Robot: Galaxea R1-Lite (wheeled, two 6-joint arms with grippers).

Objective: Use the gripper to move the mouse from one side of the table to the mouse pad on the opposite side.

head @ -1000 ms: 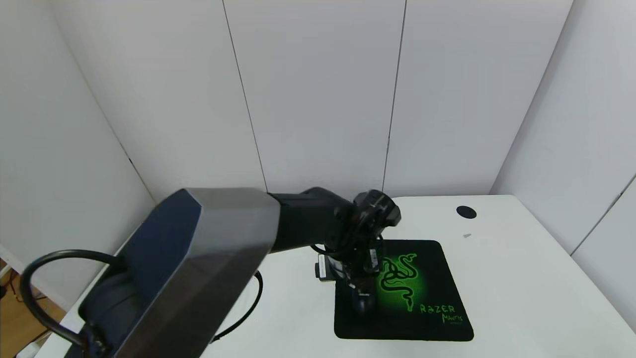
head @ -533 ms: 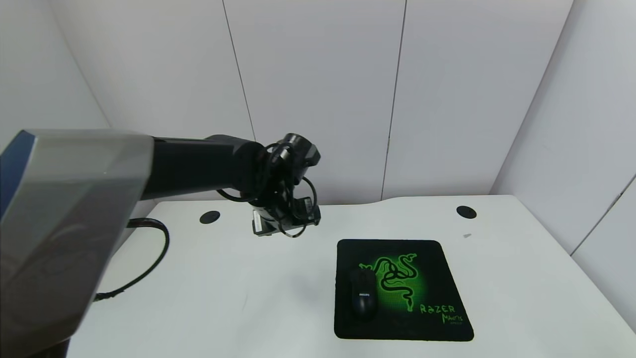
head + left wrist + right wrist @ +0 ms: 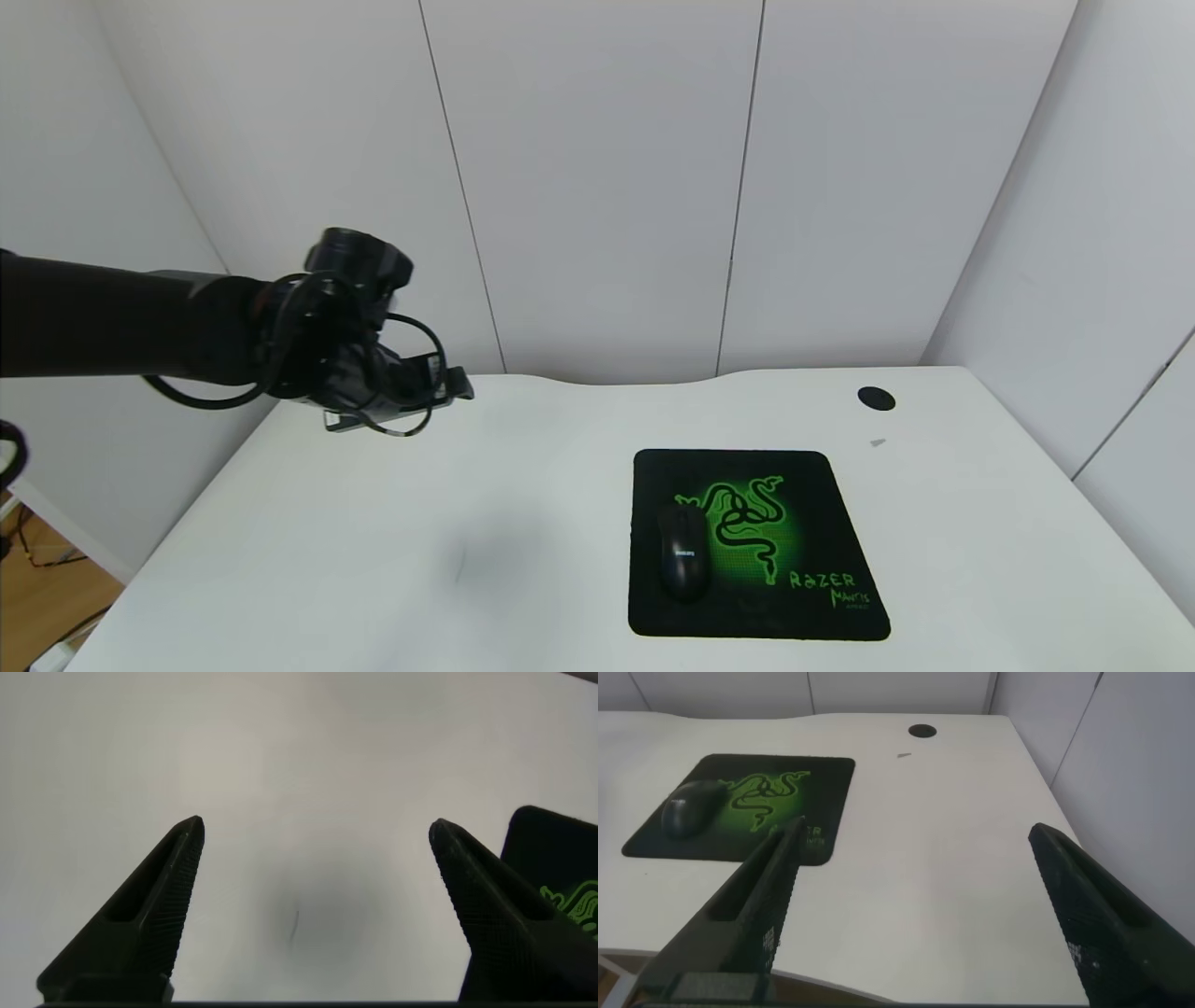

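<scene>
The glossy black mouse (image 3: 681, 558) lies on the left part of the black mouse pad (image 3: 822, 523) with the green snake emblem, on the right half of the white table (image 3: 373, 560). It also shows in the right wrist view (image 3: 688, 810) on the pad (image 3: 822, 775). My left gripper (image 3: 411, 411) is raised high above the table's far left corner, well away from the mouse, open and empty; its fingers (image 3: 168, 887) stand wide apart over bare table. My right gripper (image 3: 915, 840) is open and empty near the table's front right edge, outside the head view.
A round black cable hole (image 3: 876, 399) and a small grey speck (image 3: 877, 442) lie behind the pad at the far right. White panel walls close the back and sides. A faint dark mark (image 3: 459, 563) is on the table's middle.
My left gripper rose from over the pad and swung back to the far left. The mouse has stayed on the pad.
</scene>
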